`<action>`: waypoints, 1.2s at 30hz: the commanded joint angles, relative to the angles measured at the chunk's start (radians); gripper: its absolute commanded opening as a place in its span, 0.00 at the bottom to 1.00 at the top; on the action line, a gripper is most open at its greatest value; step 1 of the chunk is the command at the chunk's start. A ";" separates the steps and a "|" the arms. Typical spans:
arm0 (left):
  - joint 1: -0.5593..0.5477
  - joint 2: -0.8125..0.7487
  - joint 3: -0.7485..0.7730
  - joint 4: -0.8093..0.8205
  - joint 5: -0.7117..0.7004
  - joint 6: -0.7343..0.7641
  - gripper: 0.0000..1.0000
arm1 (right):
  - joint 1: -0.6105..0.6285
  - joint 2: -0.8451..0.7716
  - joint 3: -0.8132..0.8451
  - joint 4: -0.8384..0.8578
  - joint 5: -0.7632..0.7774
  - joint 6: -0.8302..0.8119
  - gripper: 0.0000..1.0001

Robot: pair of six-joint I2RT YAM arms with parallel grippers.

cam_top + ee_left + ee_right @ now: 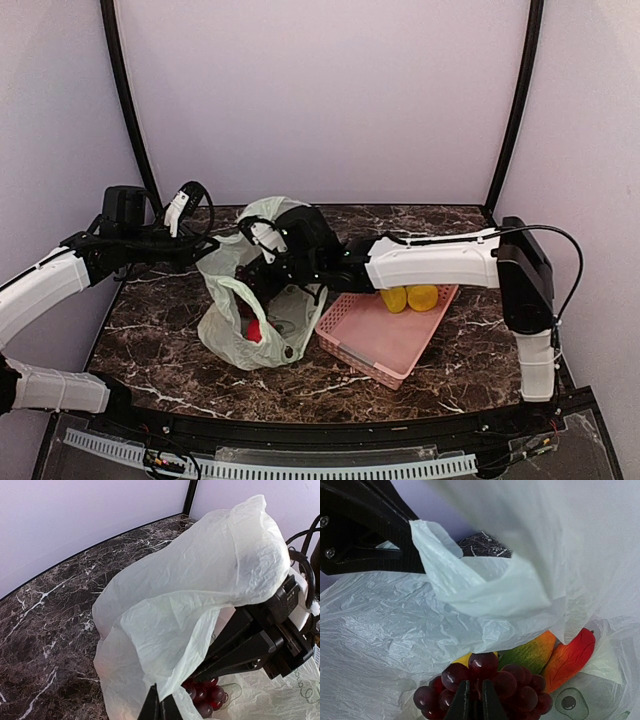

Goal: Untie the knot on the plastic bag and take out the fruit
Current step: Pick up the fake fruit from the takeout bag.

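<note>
On the left half of the dark marble table [160, 330] lies the plastic bag [225, 335]. Its long axis runs from the near edge towards the back wall. The closed bottom rests on the table nearer the arms, and the open mouth is lifted at the far end, facing up and to the right.

The left gripper [160, 707] is clamped on a fold of the bag's rim, holding that side of the mouth raised. The right gripper [472, 700] reaches down through the mouth into the bag. Its fingers are drawn together right at a bunch of dark purple grapes [487, 677], and I cannot tell whether they pinch any part of it.

Just behind the grapes, a red-green mango [532, 652] and a red-orange fruit [572, 655] lie side by side. In the right wrist view both slant from lower left to upper right. Seen from above, a red piece [254, 331] shows through the plastic low in the bag.

Beside the bag on its right stands a pink basket [360, 350], set at a slant. Two yellow fruits [395, 299] lie touching each other at its far end.
</note>
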 commanded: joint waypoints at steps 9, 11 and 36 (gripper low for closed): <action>0.002 -0.023 -0.013 -0.013 -0.084 -0.007 0.01 | 0.023 0.041 -0.032 0.001 -0.002 0.067 0.00; 0.002 -0.028 -0.014 -0.015 -0.116 -0.012 0.01 | 0.024 0.045 -0.051 0.000 -0.005 0.083 0.00; 0.003 -0.041 -0.018 -0.018 -0.162 -0.015 0.01 | 0.061 -0.245 -0.244 0.291 0.147 0.017 0.00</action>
